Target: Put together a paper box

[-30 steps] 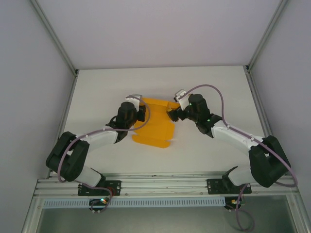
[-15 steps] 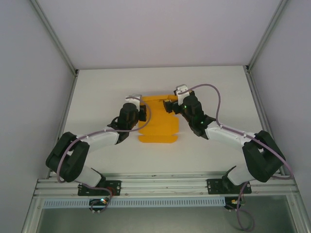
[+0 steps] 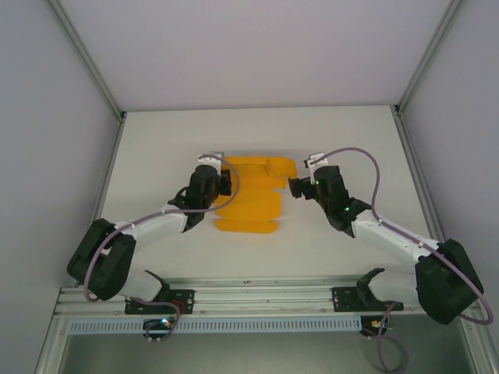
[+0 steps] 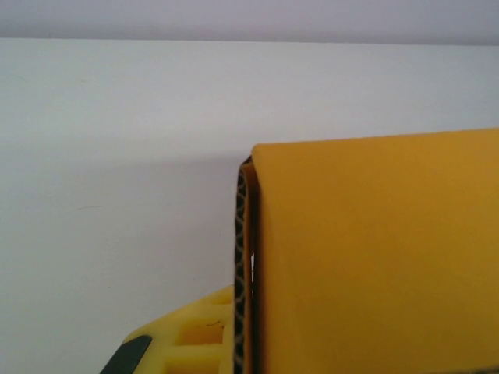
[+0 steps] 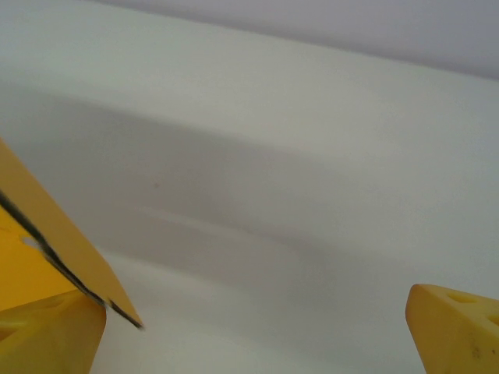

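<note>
The paper box (image 3: 251,199) is a bright orange-yellow die-cut sheet with flaps, lying mid-table. My left gripper (image 3: 224,183) is at its left edge and shut on it. In the left wrist view the card (image 4: 374,257) stands edge-on against one yellow finger (image 4: 187,343) and hides the other. My right gripper (image 3: 294,188) hovers just right of the sheet, open. Its two yellow fingertips (image 5: 48,336) sit wide apart with bare table between them. A corner of the card (image 5: 54,249) pokes in beside the left one.
White table (image 3: 351,140) inside a frame with pale walls on three sides. Aluminium rail (image 3: 265,296) runs along the near edge by both arm bases.
My right gripper has come off the sheet's upper right flap and drawn back to the right, open. The sheet now lies flatter. The left gripper has kept its hold.
</note>
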`<action>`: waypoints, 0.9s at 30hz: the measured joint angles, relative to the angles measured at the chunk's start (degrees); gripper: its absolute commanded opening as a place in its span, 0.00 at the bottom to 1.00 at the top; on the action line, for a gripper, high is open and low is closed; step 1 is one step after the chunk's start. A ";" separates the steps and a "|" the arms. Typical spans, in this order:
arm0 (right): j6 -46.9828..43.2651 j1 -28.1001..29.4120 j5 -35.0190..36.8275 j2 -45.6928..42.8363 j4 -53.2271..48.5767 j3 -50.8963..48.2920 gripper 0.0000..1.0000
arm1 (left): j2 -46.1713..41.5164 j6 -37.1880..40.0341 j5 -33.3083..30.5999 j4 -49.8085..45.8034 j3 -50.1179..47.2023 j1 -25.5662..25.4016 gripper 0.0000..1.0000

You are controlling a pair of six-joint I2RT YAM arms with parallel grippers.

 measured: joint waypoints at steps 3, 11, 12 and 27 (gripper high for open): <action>0.09 0.00 -0.96 0.90 -1.01 -0.02 1.00 | -1.18 -0.09 0.20 -0.63 0.44 0.00 0.00; 0.07 -0.11 -4.13 3.72 -0.37 0.02 1.00 | -1.57 -0.22 0.92 -2.91 2.21 0.33 0.00; 0.07 -0.11 -4.76 3.72 -0.04 0.07 1.00 | -1.57 -0.22 1.07 -3.15 2.21 0.42 0.00; 1.90 1.09 -13.00 8.68 13.49 3.45 1.00 | -1.36 -1.68 3.91 -3.54 2.21 0.22 0.00</action>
